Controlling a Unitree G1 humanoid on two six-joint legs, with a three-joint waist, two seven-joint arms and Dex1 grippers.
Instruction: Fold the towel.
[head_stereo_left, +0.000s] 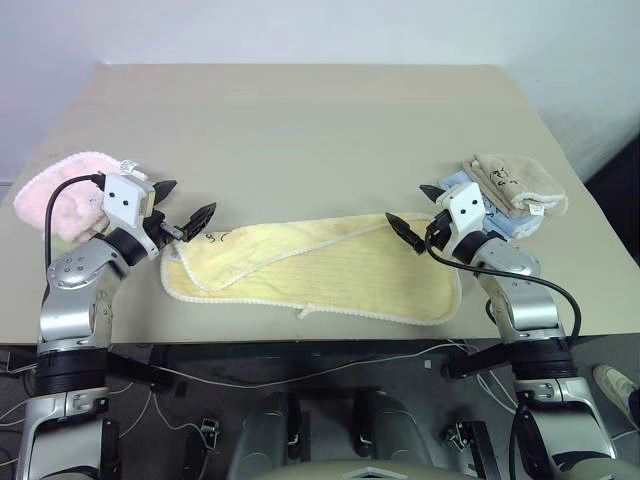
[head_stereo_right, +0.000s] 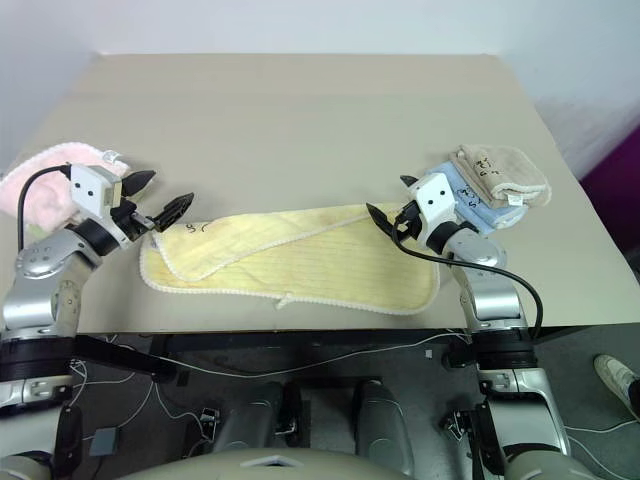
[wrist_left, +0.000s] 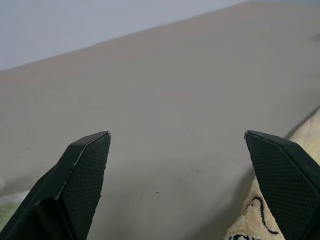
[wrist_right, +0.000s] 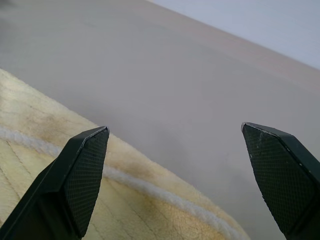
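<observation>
Table (head_stereo_left: 300, 120): beige, matte top
Wall (head_stereo_left: 300, 30): plain white
Floor (head_stereo_left: 300, 385): dark grey, cables (head_stereo_left: 300, 368) trailing

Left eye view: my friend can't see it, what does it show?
A pale yellow terry towel lies partly folded on a tan table. The open left gripper and open right gripper hover at its ends.

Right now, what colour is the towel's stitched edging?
Whitish, against the pale yellow towel; the edging shows best in the right wrist view.

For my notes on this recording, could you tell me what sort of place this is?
Probably a robotics lab or test room: a plain table against a bare wall, loose cables on the floor, and towels laid out for practice.
</observation>
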